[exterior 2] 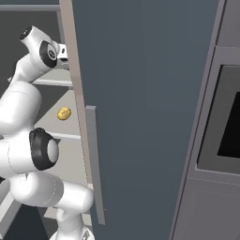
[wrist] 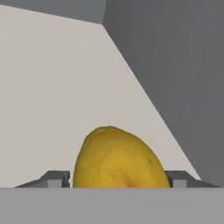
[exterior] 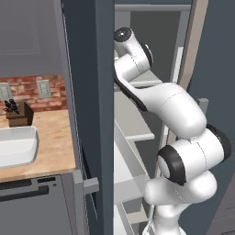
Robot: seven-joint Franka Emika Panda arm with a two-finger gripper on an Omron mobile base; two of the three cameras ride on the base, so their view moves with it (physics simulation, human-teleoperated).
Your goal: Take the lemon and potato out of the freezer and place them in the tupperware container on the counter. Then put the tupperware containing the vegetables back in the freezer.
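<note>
The lemon (wrist: pixel 118 157), bright yellow with a small nub and an orange blotch, lies on a pale shelf (wrist: pixel 52 87) inside the freezer (exterior: pixel 92 92). My gripper (wrist: pixel 118 179) is open, with one fingertip close to each side of the lemon. The potato (exterior 2: pixel 64 113), a duller yellow-tan lump, rests on a lower freezer shelf beside my arm. The white tupperware container (exterior: pixel 16 144) sits on the beige counter (exterior: pixel 55 137) to the left of the freezer. My arm reaches up and into the upper part of the freezer.
A closed door (exterior 2: pixel 140 93) stands to the right of my arm. A dark oven front (exterior 2: pixel 225 117) lies beyond it. A knife block (exterior: pixel 18 114) stands at the brick wall behind the container. The freezer's grey inner wall (wrist: pixel 175 65) runs close along the lemon's right.
</note>
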